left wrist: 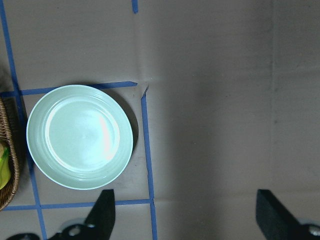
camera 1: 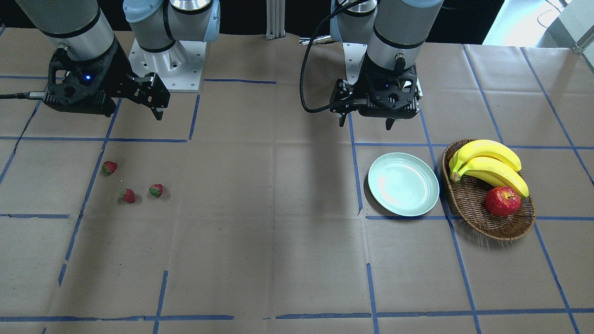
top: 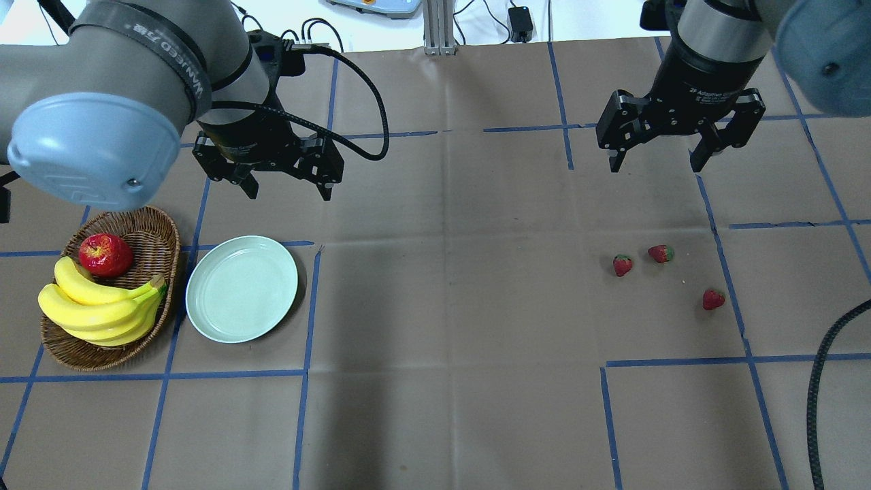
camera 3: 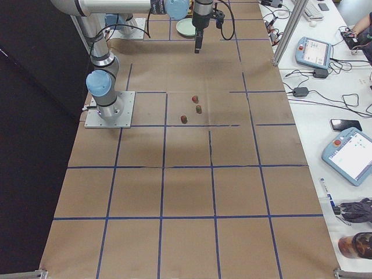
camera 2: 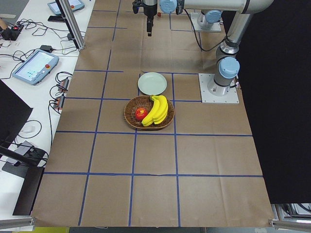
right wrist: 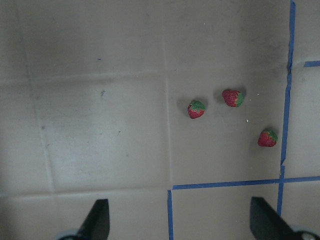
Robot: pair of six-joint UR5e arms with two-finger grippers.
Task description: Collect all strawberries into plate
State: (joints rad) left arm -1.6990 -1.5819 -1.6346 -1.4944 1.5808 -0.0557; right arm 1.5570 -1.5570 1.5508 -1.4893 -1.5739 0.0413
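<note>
Three small red strawberries lie on the brown paper table on my right side: one [top: 622,265], one [top: 661,254] and one [top: 713,299]. They also show in the right wrist view: one [right wrist: 196,109], one [right wrist: 232,97], one [right wrist: 267,138]. The pale mint-green plate [top: 241,288] sits empty on my left side, next to the basket. My right gripper [top: 660,160] is open and empty, raised above the table behind the strawberries. My left gripper [top: 289,190] is open and empty, raised behind the plate [left wrist: 80,136].
An oval wicker basket [top: 160,235] left of the plate holds a bunch of bananas [top: 95,306] and a red apple [top: 105,254]. Blue tape lines cross the paper. A black cable [top: 827,381] hangs at the right edge.
</note>
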